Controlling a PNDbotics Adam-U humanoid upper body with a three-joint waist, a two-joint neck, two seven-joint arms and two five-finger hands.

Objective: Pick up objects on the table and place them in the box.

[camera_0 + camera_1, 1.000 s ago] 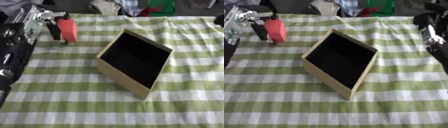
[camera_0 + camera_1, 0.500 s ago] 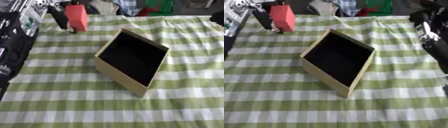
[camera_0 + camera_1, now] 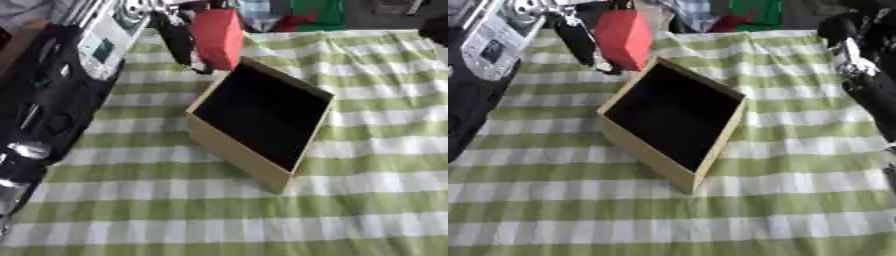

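Now to carry the red block [image 3: 217, 37] a little further toward the middle of the frame, until fully over the dark opening of the box [image 3: 261, 112], and only then to lower and release; better to keep the block upright and to clear the near top rim, since a touch there could tip or push the tilted box on the green checked cloth [image 3: 376, 150]. Block at the upper middle of the frame, just above the box's upper corner, held off the cloth. Left hand [image 3: 179, 35] at the upper left, dark fingers curled along the block's left side and pinching it. Right hand [image 3: 859, 55] at the upper right edge, well apart from box and block, holding nothing visible; cannot tell how far open.
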